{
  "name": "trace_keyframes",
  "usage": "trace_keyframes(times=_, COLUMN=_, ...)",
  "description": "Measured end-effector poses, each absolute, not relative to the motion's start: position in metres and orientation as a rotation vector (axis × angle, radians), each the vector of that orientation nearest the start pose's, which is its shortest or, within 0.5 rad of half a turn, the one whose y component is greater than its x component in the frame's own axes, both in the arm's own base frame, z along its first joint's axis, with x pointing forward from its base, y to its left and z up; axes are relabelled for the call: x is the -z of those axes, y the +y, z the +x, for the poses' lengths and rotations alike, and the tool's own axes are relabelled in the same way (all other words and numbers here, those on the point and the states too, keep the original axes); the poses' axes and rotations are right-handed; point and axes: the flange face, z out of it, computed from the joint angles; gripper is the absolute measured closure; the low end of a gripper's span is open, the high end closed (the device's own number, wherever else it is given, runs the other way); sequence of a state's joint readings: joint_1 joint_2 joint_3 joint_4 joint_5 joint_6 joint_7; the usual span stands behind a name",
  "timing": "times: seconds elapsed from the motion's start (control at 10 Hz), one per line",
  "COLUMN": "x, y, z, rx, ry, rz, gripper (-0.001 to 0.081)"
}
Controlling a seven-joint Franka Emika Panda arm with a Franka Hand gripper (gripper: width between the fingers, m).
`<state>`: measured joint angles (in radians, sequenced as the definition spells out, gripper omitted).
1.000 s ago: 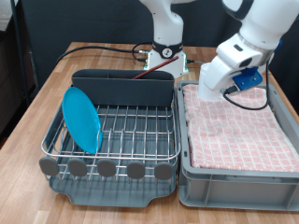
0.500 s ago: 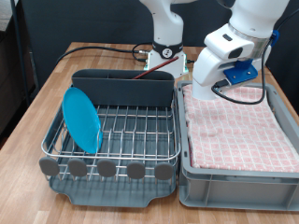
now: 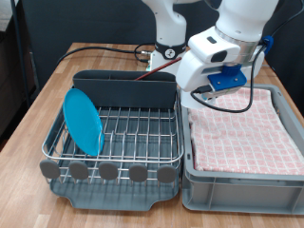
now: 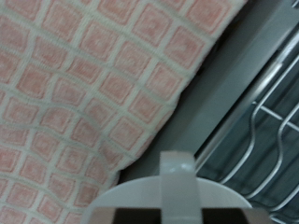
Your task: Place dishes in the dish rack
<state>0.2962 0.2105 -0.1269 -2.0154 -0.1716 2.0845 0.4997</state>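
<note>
In dish rack (image 3: 114,133): plate (image 3: 84,121) upright, claw (image 3: 202,92) well apart.

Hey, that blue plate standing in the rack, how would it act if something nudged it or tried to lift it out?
The plate stands on edge and leaning between the rack's wires, so a sideways nudge would probably tip it. Its surface looks smooth and glossy, so likely slippery to pinch. It appears thin and rigid, probably light for its size. The pincer is hidden behind the hand, over the cloth.

Hand (image 3: 201,92) fingertips hidden behind its own white body; wrist view blurred.
</note>
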Motion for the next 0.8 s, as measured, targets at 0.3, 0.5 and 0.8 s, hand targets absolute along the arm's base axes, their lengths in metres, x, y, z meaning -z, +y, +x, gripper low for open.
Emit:
trace_keyframes(times=0.3, x=-0.348, y=0.073, z=0.607, rx=-0.046, ry=0.499, rz=-3.288, gripper=0.0734)
trace_keyframes(times=0.5, x=-0.352, y=0.065, z=0.632, rx=0.019, ry=0.632, rz=-3.263, gripper=0.0734)
trace_keyframes(times=0.8, x=-0.348, y=0.065, z=0.644, rx=0.019, ry=0.663, rz=-3.259, gripper=0.0734)
